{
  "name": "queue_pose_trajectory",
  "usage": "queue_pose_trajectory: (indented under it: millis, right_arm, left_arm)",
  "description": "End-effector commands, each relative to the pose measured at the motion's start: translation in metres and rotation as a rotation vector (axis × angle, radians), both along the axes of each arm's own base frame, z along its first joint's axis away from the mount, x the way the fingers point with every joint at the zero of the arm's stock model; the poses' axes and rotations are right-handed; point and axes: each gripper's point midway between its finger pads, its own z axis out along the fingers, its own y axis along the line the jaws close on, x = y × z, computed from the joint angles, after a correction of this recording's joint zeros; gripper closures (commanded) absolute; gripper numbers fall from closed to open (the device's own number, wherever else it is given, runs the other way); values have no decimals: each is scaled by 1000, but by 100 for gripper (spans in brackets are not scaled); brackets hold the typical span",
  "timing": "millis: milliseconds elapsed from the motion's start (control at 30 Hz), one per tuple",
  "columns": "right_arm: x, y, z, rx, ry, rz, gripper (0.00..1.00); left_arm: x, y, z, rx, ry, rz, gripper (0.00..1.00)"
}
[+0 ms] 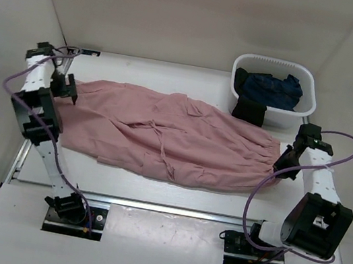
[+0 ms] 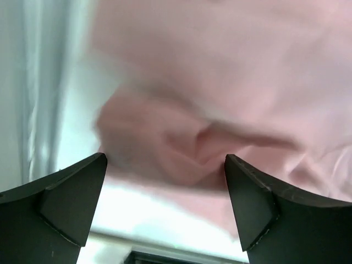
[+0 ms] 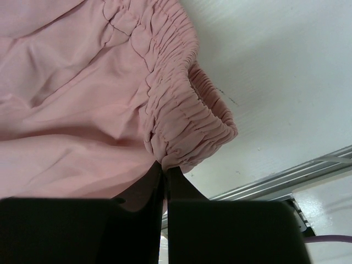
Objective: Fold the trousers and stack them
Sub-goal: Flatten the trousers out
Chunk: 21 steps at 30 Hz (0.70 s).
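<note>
Left end effector [image 2: 165,157] wide apart, empty, above pink trousers [image 1: 168,137]; right end effector [image 3: 165,168] clamped on waistband [image 3: 181,110], frame right.

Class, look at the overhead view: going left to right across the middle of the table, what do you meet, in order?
left gripper → trousers → right gripper

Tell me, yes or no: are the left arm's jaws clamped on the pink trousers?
No: in the left wrist view the left jaws stand wide apart, and the trousers lie beyond them with nothing pinched between.
</note>
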Motion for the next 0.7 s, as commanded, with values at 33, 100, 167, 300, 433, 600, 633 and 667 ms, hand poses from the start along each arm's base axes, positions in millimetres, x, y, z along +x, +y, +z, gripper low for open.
queue_pose_trajectory:
  millis: [33, 100, 167, 300, 433, 600, 633, 667]
  right_arm:
    - [6, 2, 11, 6, -70, 9, 100]
    - [4, 1, 11, -1, -71, -3, 100]
    - [4, 1, 13, -3, -81, -3, 100]
    - [5, 3, 14, 9, -96, -8, 100]
    - [2, 5, 8, 19, -89, -5, 100]
    - [2, 6, 3, 22, -88, -14, 100]
    - [1, 6, 0, 23, -87, -14, 100]
    - [3, 5, 1, 21, -96, -14, 100]
  left_arm:
    - [-52, 17, 68, 13, -153, 95, 0]
    - [-84, 2, 42, -33, -83, 105, 0]
    - [-95, 4, 43, -11, -129, 125, 0]
    - [-121, 3, 8, -36, -94, 164, 0]
    - [-117, 1, -19, -97, -66, 167, 0]
    - [-102, 10, -47, -103, -57, 168, 0]
    - [-108, 6, -56, -117, -28, 169, 0]
    - [-113, 3, -63, -129, -5, 171, 0]
